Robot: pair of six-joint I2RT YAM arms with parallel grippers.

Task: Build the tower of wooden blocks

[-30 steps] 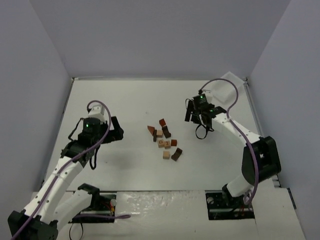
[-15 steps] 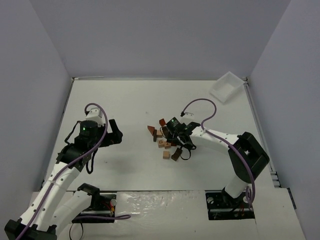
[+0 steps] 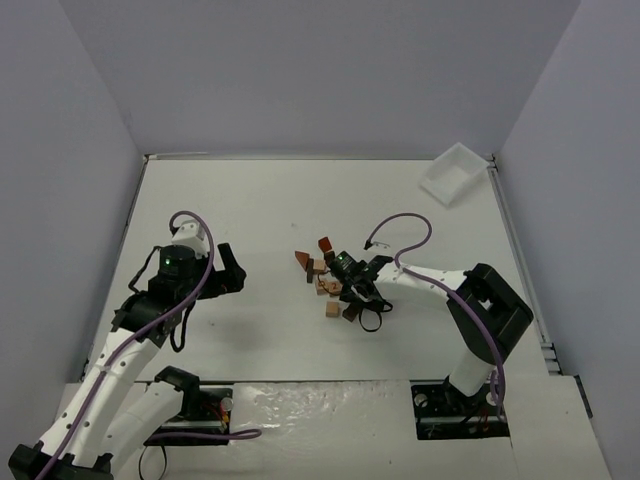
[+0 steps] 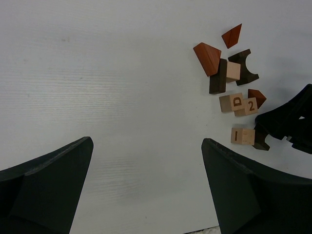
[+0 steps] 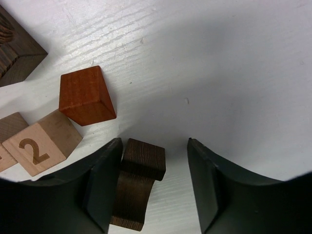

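- White tabletop (image 3: 250, 200) is filling the middle of the overhead view, with pale grey walls closing it in on three sides.
- A white tray (image 3: 455, 172) is sitting in the upper right corner of the table, well apart from everything else.
- The wood blocks (image 3: 325, 272) are lying in a loose cluster on the table near the centre of the overhead frame, between the two arms.
- In the left wrist view, a red-brown wedge (image 4: 208, 58), a dark arch piece (image 4: 245, 66) and a pale cube marked 2 (image 4: 250, 106) are showing at the upper right.
- The left gripper (image 4: 146, 142) is hovering at the left of the overhead frame, its jaws spread wide with nothing between them, well apart from the blocks.
- The right gripper (image 5: 153, 146) is reaching down into the lower right edge of the cluster.
- Its jaws are straddling a dark brown block (image 5: 141, 183); one finger (image 5: 102, 190) is touching the block, while a gap is showing on the other side, so it is not gripping.
- Just beside that block, another red-brown wedge (image 5: 87, 95) is resting.
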